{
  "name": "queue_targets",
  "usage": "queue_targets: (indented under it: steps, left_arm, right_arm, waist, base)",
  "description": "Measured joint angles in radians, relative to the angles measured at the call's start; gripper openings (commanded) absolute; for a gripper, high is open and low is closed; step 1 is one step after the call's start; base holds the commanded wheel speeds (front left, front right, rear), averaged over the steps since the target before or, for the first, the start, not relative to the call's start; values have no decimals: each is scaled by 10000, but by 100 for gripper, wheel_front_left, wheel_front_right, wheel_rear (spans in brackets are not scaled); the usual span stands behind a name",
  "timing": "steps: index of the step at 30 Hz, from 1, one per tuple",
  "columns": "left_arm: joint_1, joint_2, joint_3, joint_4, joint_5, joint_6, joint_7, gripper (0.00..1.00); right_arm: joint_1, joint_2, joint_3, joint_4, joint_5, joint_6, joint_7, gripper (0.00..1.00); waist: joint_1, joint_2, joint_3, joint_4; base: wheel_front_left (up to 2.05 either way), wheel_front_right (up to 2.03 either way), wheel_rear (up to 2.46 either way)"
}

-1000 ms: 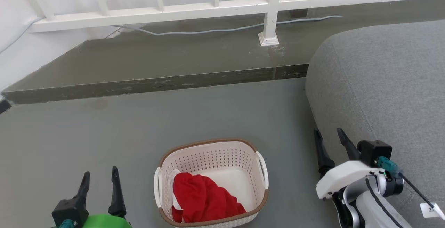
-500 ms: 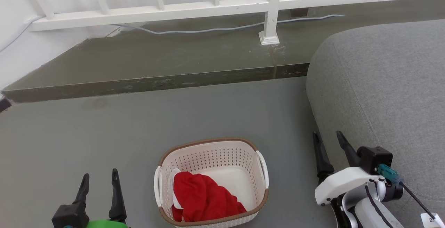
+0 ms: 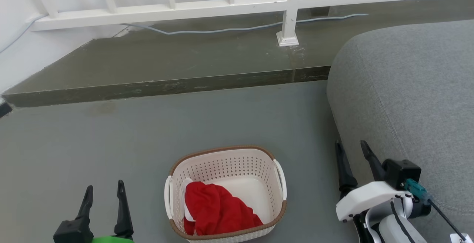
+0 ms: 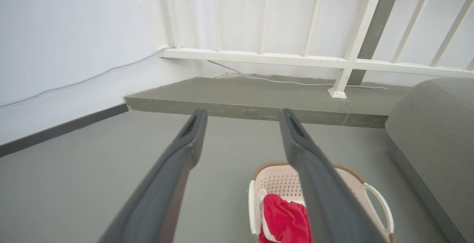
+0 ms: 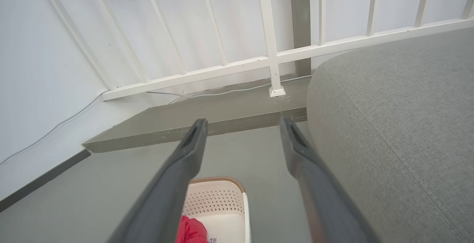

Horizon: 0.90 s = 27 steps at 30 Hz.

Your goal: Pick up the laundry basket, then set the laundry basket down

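Two grippers flank the laundry basket (image 3: pixel 226 167), and neither touches it. The basket stands upright on the grey floor (image 3: pixel 111 143) with its brown rim level. A red garment (image 3: pixel 218 209) is bunched in the part of the basket nearest the robot, and the far part of the inside bottom is bare. A white loop handle (image 3: pixel 280 178) runs along each side of the basket. The left gripper (image 3: pixel 104 187) hangs off the basket's left side, well apart from it. Its fingers are spread wide with nothing between them. The right gripper (image 3: pixel 350 145) sits off the basket's right side, between the basket and a grey upholstered seat (image 3: pixel 407 87). Its fingers are likewise spread and hold nothing. This mirrored placement suits a two-arm carry, one gripper per handle, which would keep the basket level and the garment inside. The arrangement fits two stages equally. The fingers may be opened ready to close in on the handles, or they may have let go of a basket already set down. Beyond the basket lie a raised step (image 3: pixel 166 65) and a white railing (image 3: pixel 259 4).
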Motion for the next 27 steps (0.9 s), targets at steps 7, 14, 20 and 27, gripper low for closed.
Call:
queue_targets:
  steps: [7, 14, 20, 27]
  left_arm:
    - [3, -88, -52, 280, 6, -4, 46, 0]
    - [10, -217, -127, 516, -539, -105, 65, 0]
    - [7, -217, -84, 510, -1806, -278, 318, 0]
    - [-12, -221, 96, 543, -2771, -449, 583, 0]
  right_arm:
    - [284, 138, -2, 245, -48, 6, 6, 0]
    - [578, 186, -119, 391, 487, 132, 73, 0]
    - [575, 194, -405, 290, 1758, 305, 337, 0]
    - [569, 203, -708, 238, 2627, 462, 570, 0]
  waist:
    - [0, 0, 18, 16]
    - [0, 0, 26, 66]
    - [0, 0, 35, 128]
    - [0, 0, 43, 177]
  base:
    - [0, 0, 0]
    - [0, 0, 0]
    - [0, 0, 0]
    - [0, 0, 0]
